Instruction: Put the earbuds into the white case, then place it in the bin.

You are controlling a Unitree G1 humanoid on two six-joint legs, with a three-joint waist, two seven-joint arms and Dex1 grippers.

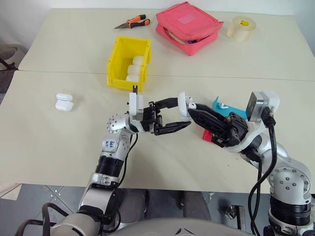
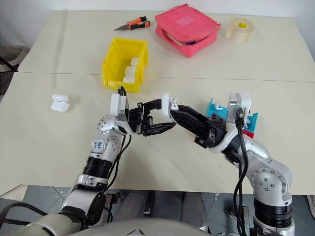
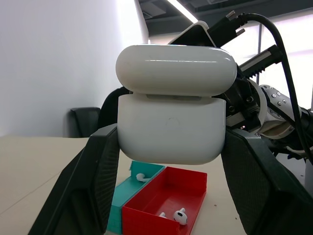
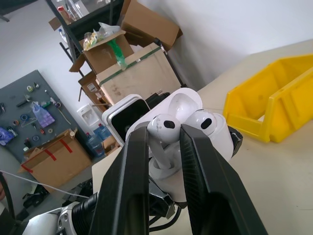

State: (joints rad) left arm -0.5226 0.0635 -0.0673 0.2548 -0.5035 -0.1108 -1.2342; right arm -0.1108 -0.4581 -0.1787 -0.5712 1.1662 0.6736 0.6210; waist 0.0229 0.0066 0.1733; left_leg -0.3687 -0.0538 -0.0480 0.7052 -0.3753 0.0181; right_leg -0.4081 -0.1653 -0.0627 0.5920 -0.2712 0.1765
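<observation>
My left gripper (image 1: 173, 117) is shut on the white case (image 3: 171, 127) and holds it above the table's middle with its lid (image 3: 176, 68) flipped open. My right gripper (image 4: 165, 131) is shut on one earbud (image 4: 164, 126), which it holds at the case's open mouth. A second earbud (image 4: 203, 122) sits in the case beside it. The yellow bin (image 1: 129, 61) stands farther back on the table and holds a few white cases. More earbuds lie in the blue tray (image 1: 224, 104) and the red tray (image 3: 180, 215), under my right arm.
One more white case lies at the left of the table. At the back are orange-handled pliers (image 1: 133, 22), a pink pouch (image 1: 188, 27) and a tape roll (image 1: 240, 28). A seam between two tables runs beneath the bin.
</observation>
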